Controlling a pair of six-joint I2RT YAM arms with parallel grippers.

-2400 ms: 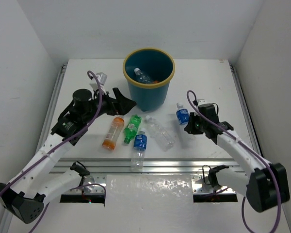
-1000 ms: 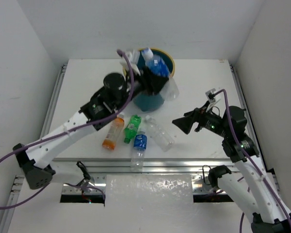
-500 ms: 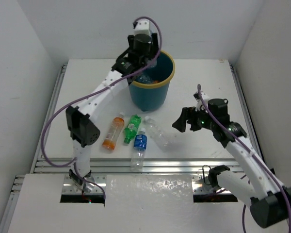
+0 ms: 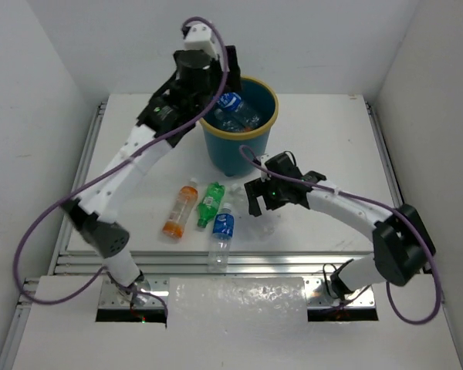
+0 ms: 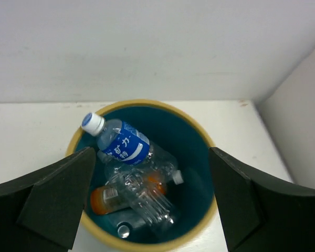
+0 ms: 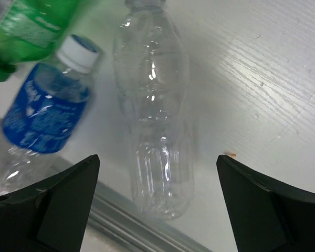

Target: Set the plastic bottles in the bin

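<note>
Since half a second ago the right jaws have swung across to hang over the clear bottle, and the blue-labelled bottle that the left jaws carried a second ago now lies in the bin. The right jaws stand wide and hold nothing, with one dark finger on each side of the gap. The clear bottle lies flat on the white table directly beneath that gap, its length running along it. The fingers do not touch the table. Just outside one finger lies a second blue-labelled bottle with a white cap, beside the clear bottle. Beyond its cap end is a blurred green bottle. Farther out on the same side, past the green one, an orange bottle lies on the table. The left jaws are also spread wide and empty, held above the mouth of the bin so that their fingers frame its yellow rim. Straight below them, inside the teal walls, the blue-labelled bottle lies tilted with its white cap up near the rim. It rests on a crumpled clear bottle and an orange-labelled bottle. The bin stands upright on the table, beyond the right jaws toward the back wall.
</note>
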